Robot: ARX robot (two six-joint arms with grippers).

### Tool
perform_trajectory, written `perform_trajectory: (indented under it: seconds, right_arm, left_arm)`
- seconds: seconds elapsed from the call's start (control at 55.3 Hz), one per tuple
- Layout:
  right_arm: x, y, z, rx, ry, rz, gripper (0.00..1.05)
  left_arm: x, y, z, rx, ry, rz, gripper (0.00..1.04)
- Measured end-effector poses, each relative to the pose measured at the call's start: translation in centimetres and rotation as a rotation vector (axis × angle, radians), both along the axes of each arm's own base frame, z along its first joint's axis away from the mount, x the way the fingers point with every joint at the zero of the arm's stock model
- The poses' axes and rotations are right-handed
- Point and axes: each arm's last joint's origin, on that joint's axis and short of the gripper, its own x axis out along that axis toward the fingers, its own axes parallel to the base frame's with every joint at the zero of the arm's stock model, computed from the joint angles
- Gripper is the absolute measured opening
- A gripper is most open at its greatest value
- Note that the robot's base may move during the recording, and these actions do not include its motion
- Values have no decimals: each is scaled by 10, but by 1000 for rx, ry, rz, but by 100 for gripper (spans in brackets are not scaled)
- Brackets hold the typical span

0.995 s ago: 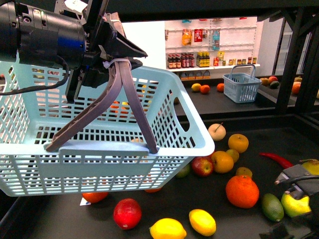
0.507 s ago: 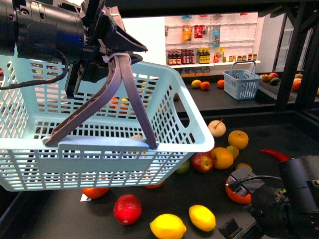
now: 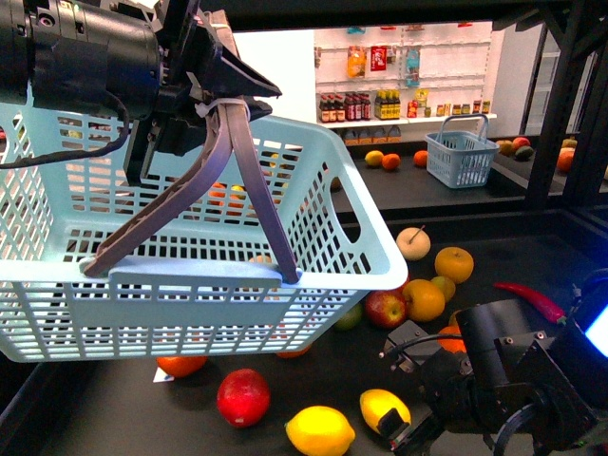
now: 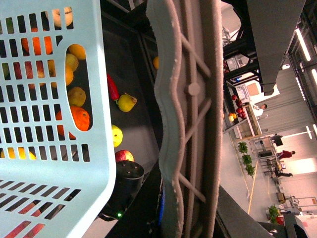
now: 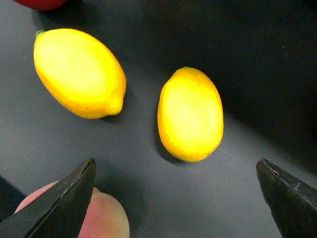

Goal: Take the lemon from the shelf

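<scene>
1. The right jaws stand wide apart and empty, both tips low over the desk (image 5: 257, 59). The lemon (image 5: 190, 114) lies on the shelf (image 3: 313, 375) deck just ahead of the gap, roughly centred, long axis along the approach. It is not yet between the tips.
2. Risk: a pink-skinned fruit (image 5: 106, 218) sits just beside 1 tip; contact cannot be told. Advancing may nudge it, and closing may trap it.
3. Risk: a 2nd lemon (image 5: 79, 72) lies near the target. Sideways drift could enclose the wrong fruit or knock both away.
4. Risk: the skin is smooth and the shape is oval. An off-centre closure would likely squeeze the lemon out.
5. The left jaws are clamped on the handle (image 3: 258, 190) of the basket (image 3: 190, 294), which hangs over the desk. A careless lift by the right arm (image 3: 503, 370) could strike its underside.
</scene>
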Motion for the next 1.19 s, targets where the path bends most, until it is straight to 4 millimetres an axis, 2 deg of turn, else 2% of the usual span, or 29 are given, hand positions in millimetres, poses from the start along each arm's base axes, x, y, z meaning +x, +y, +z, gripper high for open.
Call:
perform_trajectory:
  seconds: [0.543, 0.886, 1.194]
  right_arm:
    - [33, 12, -26, -59, 7, 1, 97]
    - [40, 17, -35, -67, 19, 5, 97]
    - [39, 21, -45, -83, 42, 17, 97]
  left_arm:
    - [0, 0, 0, 0, 0, 0, 13]
    - [0, 0, 0, 0, 0, 0, 13]
    - [0, 0, 0, 0, 0, 0, 13]
